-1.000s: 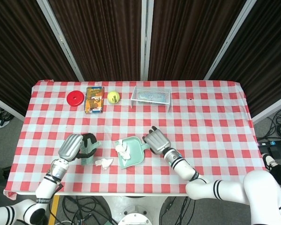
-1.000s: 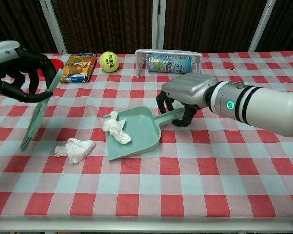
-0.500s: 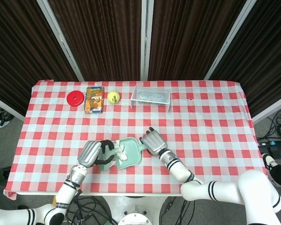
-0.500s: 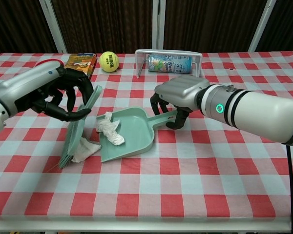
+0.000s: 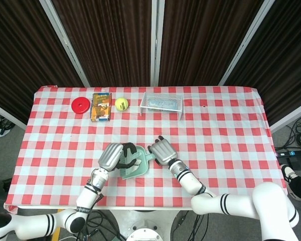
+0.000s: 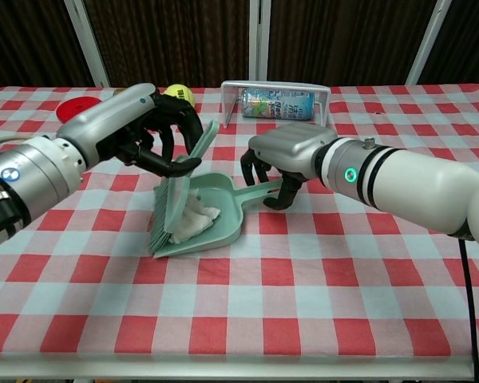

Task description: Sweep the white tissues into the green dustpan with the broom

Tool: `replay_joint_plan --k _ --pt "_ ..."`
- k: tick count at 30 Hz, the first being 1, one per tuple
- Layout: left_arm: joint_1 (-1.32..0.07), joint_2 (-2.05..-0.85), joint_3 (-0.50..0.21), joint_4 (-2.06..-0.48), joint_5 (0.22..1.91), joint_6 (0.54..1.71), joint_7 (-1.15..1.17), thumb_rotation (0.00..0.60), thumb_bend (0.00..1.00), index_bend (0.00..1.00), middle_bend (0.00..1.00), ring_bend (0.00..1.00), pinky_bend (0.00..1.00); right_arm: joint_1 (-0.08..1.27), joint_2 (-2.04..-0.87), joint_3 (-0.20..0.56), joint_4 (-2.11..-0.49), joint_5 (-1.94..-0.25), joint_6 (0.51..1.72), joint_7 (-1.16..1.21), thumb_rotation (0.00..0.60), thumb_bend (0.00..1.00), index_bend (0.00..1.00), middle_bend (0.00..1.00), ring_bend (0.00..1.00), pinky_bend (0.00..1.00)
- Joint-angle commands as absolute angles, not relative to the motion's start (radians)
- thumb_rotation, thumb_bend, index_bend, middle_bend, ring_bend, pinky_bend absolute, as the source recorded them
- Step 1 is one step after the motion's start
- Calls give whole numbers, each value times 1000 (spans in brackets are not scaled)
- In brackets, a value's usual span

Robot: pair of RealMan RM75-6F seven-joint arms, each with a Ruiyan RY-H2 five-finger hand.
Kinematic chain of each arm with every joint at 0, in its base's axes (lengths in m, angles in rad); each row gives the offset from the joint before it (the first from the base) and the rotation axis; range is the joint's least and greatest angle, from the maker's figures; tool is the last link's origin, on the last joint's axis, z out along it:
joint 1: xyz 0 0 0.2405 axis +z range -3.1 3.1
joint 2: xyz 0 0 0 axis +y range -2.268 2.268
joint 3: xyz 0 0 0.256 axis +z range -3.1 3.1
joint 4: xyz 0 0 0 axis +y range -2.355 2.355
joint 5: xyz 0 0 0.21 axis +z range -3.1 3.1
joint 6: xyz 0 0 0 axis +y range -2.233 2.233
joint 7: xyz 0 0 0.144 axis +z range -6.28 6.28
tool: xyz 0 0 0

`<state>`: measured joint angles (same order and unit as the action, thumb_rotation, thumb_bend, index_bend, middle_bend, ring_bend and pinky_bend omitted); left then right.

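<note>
White tissues in one green dustpan, one broom.

My left hand grips the broom, its bristles in the green dustpan against the white tissues. My right hand holds the dustpan's handle on the worktop.

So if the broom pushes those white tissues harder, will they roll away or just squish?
Probably squish. The white tissues look crumpled and soft, so they likely fold up against the broom instead of rolling. They seem very light, so a hard push could flick them over the low rim of the green dustpan. The dustpan's back wall should likely stop them.
</note>
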<state>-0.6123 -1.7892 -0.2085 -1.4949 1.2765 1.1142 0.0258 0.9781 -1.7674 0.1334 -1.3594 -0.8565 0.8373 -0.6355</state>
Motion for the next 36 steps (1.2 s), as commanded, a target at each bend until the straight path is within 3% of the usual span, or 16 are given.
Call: replay_joint_plan --k 1,14,20,26,36 --pt "-630 -1804 -229 -1484 1271 1104 26 600 456 552 540 594 869 978 -1770 136 -1354 -858 839 -629 600 527 668 550 273 161" --pt "-641 -1764 -245 -1488 1315 1138 23 600 458 548 535 579 869 965 -1768 138 -1328 -861 851 -605 600 523 633 546 262 154" --pt "-596 -1673 -227 -1518 1334 1178 -8 600 471 545 534 572 868 962 -1771 138 -1327 -858 857 -609 600 311 473 478 245 147" --pt "-562 -1575 -207 -1512 1303 1166 22 600 472 534 527 562 868 959 -1772 137 -1329 -861 863 -613 600 167 388 435 228 143" --pt "-615 -1485 -173 -1473 1150 1008 281 600 472 508 512 548 866 944 -1736 137 -1394 -861 904 -637 600 90 296 349 189 134"
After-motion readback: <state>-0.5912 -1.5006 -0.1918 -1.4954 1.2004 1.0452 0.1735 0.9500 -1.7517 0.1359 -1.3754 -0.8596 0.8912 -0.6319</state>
